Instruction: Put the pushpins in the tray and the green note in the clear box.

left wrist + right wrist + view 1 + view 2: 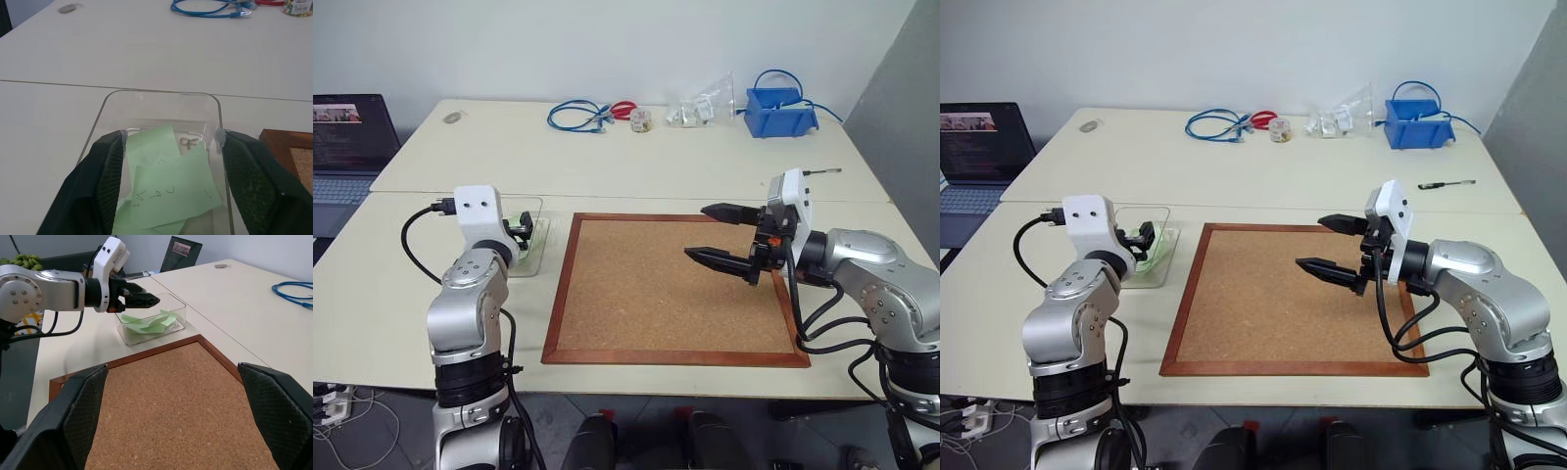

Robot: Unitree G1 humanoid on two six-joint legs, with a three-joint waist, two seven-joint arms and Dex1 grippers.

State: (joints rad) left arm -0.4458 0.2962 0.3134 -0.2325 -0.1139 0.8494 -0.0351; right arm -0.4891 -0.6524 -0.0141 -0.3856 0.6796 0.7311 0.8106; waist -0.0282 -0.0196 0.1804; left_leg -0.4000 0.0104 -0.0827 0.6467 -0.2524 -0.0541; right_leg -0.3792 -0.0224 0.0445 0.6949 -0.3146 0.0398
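Note:
The clear box (161, 93) stands on the table just left of the cork board. Several green notes (166, 186) lie loose inside it, one with handwriting, beside a small metal clip (187, 142). My left gripper (170, 137) hangs open over the box's near end, its fingers apart from the paper and holding nothing. My right gripper (695, 231) hovers open and empty above the cork board (675, 289), pointing toward the box. The small oval tray (452, 117) sits far off at the back left of the table. The pushpins are in the small jar at the back of the table.
A laptop (347, 137) sits at the far left. Along the back of the table lie a blue cable (576, 117), red scissors (624, 109), a small jar (640, 119), a clear bag (705, 103) and a blue bin (779, 110). A pen (1446, 183) lies behind my right arm.

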